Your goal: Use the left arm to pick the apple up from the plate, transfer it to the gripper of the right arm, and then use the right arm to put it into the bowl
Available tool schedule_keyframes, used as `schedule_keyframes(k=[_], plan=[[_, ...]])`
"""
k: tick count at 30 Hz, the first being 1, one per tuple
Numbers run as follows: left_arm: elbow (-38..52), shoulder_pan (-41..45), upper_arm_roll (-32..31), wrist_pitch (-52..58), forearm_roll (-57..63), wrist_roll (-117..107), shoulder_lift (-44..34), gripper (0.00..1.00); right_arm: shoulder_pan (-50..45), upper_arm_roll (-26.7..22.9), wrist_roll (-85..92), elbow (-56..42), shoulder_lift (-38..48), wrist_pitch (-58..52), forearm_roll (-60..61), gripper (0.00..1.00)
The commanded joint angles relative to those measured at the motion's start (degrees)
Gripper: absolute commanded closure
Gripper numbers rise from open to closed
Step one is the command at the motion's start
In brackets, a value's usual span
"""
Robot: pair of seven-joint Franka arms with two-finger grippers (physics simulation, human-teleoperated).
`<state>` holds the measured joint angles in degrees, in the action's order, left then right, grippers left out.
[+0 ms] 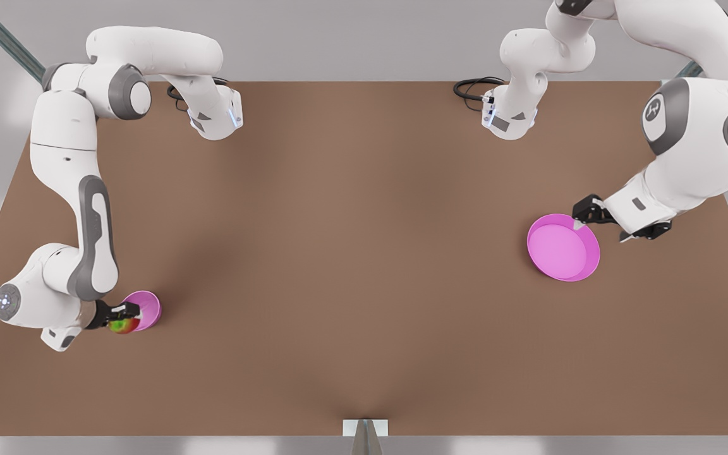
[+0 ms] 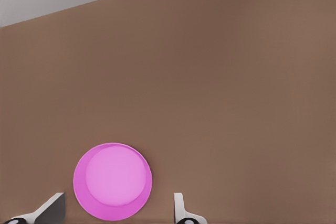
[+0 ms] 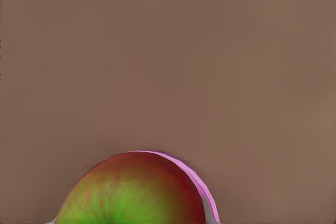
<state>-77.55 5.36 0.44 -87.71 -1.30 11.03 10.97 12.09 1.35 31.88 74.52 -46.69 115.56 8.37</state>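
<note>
Apple (image 1: 124,325) sits lower left of the front frame, held in the right claw (image 1: 121,314) at the near edge of the bowl (image 1: 146,308). Judgement: placing step; centre the apple over the bowl, lower, then release so it doesn't roll onto the surface (image 1: 351,265). Left claw (image 1: 613,221) waits at the plate (image 1: 563,248) rim, right of frame, fingers (image 2: 50,209) spread wide, nothing held. Right wrist view shows green apple skin against the bowl rim; the front view gives the overall layout.
</note>
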Motion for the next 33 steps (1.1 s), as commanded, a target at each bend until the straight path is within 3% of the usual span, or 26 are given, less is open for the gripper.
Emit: schedule_keyframes(k=[1, 5, 11, 13, 14, 18, 19, 21, 24, 28, 33], plan=[[0.0, 0.0, 0.0, -0.2, 0.1, -8.3, 0.1, 0.00, -0.3, 0.0, 15.5, 0.2, 0.1, 0.5, -0.4, 0.32], [0.0, 0.0, 0.0, -0.2, 0.1, -8.4, 0.3, 0.00, -0.7, 0.6, 15.1, 7.2, 5.1, 0.9, -3.2, 0.32], [0.0, 0.0, 0.0, -0.3, 0.1, -8.4, 0.6, 0.00, -0.3, 0.6, 15.2, 7.6, 4.9, 1.4, -3.2, 0.30], [0.0, 0.0, 0.0, -0.3, 0.1, -8.6, 0.6, 0.00, -0.3, 0.5, 15.2, 7.7, 4.8, 1.5, -3.2, 0.04], [0.0, 0.0, 0.0, -0.3, 0.1, -8.6, 0.6, 0.00, -0.3, 0.5, 15.3, 7.7, 4.9, 1.5, -3.2, 0.00], [0.0, 0.0, 0.0, -0.3, 0.1, -8.6, 0.6, 0.00, -0.6, 0.6, 15.0, 7.6, 5.7, 0.6, -3.2, 0.00], [0.1, 0.0, 0.0, -0.3, 0.1, -8.6, 0.6, 0.00, -1.8, 0.6, 13.0, 7.5, 9.1, -3.2, -3.6, 0.00], [0.4, 0.2, -0.1, -0.3, 0.3, -8.8, 0.6, 0.00, -8.4, 1.4, -5.9, 5.8, 19.9, -13.9, -11.4, 0.00], [1.0, 1.2, -0.1, -0.3, 0.4, -8.9, 0.8, 0.00, -13.5, 1.4, -25.3, -2.5, 23.8, -27.6, -12.1, 0.00], [2.0, 1.3, -0.1, -0.3, 0.4, -8.8, 1.9, 0.00, -12.9, 7.1, -38.7, -2.7, 27.7, -28.8, -11.5, 0.00], [4.3, 1.3, -0.1, -0.4, 0.4, -8.9, 3.7, 0.00, -9.1, 7.0, -36.5, -1.9, 31.8, -31.1, -11.2, 0.00]])
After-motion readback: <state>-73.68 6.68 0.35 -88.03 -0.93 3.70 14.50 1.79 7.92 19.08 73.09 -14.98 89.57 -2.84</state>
